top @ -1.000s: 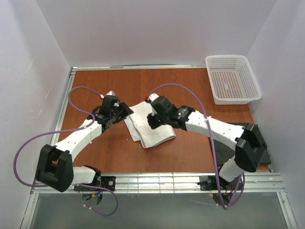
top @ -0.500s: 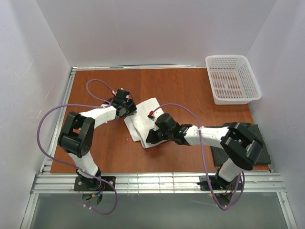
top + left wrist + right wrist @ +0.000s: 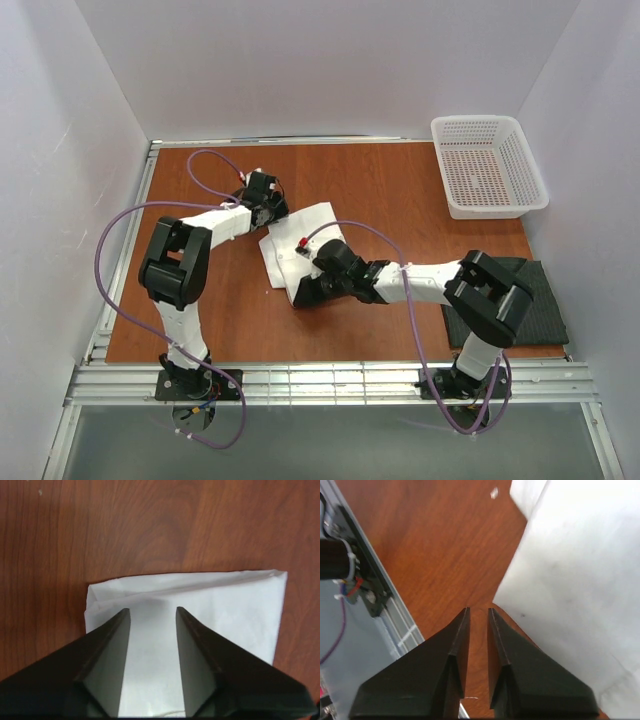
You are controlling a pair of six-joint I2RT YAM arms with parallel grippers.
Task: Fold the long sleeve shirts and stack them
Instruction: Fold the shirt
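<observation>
White shirt (image 3: pixel 305 232): folded to compact rectangle, flat on tabletop (image 3: pixel 400 190), near centre.
Left end effector (image 3: pixel 152 612): over shirt's 11 o'clock corner, pointing down at cloth. Jaws moderately parted, flat white cloth showing between, nothing pinched.
Right end effector (image 3: pixel 479 611): low at shirt's 7 o'clock corner. Jaws nearly together, slim gap, bare wood showing through. Cloth edge just beside tips at 1 o'clock, not gripped.
Dark shirt (image 3: pixel 540 315): folded at tabletop's 4 o'clock, partly under right arm, well apart from white shirt.
</observation>
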